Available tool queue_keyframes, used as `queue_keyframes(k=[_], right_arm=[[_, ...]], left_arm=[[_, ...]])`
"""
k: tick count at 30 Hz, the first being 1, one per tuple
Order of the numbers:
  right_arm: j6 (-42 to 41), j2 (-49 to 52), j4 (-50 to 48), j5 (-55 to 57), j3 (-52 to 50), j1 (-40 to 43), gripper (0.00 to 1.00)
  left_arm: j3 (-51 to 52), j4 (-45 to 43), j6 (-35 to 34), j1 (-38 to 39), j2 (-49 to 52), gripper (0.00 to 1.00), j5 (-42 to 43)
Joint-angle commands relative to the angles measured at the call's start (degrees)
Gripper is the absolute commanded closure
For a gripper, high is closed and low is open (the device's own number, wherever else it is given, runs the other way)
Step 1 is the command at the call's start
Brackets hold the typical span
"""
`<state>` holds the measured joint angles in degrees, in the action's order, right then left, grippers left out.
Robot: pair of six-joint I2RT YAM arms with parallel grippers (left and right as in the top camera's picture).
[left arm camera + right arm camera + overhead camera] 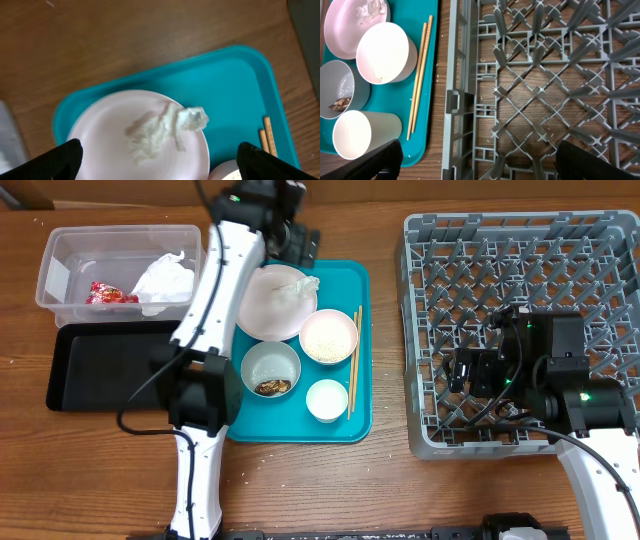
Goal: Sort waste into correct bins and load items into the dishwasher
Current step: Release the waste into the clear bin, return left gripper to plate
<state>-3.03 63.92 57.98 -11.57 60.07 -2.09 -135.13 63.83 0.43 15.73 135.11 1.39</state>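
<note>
A white plate (pixel 268 302) on the teal tray (pixel 355 280) carries a crumpled white napkin (pixel 303 285). The napkin also shows in the left wrist view (pixel 162 129) on the plate (pixel 107 125). My left gripper (pixel 157 160) is open and empty, hovering above the plate. On the tray also stand a bowl of rice grains (pixel 328 336), a bowl with brown scraps (pixel 270 370), a small cup (pixel 327 400) and chopsticks (pixel 354 360). The clear tub (pixel 60 275) holds a red-and-white wrapper (pixel 108 295) and white paper. My right gripper (pixel 477 162) is open and empty over the grey rack (pixel 520 330).
A shallow black tray (pixel 100 365) lies in front of the clear tub at the left. The left arm (pixel 215 300) stretches across the tray's left side. The rack's left wall (pixel 457 75) stands between my right gripper and the teal tray (pixel 432 75).
</note>
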Motion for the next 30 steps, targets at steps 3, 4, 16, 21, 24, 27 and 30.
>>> queue_keyframes(k=[3,4,16,21,24,27,30], right_arm=[[-0.15,0.13,0.28,-0.11,1.03,-0.2,0.0],[-0.15,0.17,0.44,-0.11,1.03,-0.2,0.0],[-0.15,0.5,0.9,-0.11,1.03,-0.2,0.0],[-0.15,0.5,1.14,-0.11,1.01,-0.2,0.0],[-0.15,0.5,1.18,-0.11,1.01,-0.2,0.0],[-0.15,0.5,1.57,-0.11,1.03,-0.2,0.0],[-0.15,0.5,1.49,-0.11,1.01,-0.2,0.0]], left_arm=[[5.25,-2.47,1.31,-0.31,3.89,0.02,-1.9],[5.57,-2.69,1.31,-0.33,4.59,0.03,-1.86],[5.7,-2.34,1.27,-0.31,10.88,0.36,0.61],[5.77,-0.74,1.29,-0.33,13.29,0.62,0.55],[5.75,-0.07,1.31,-0.48,13.73,0.96,0.5],[4.13,1.38,0.76,-1.03,12.28,0.96,0.55],[-2.21,4.96,-2.14,-2.69,9.88,0.96,0.55]])
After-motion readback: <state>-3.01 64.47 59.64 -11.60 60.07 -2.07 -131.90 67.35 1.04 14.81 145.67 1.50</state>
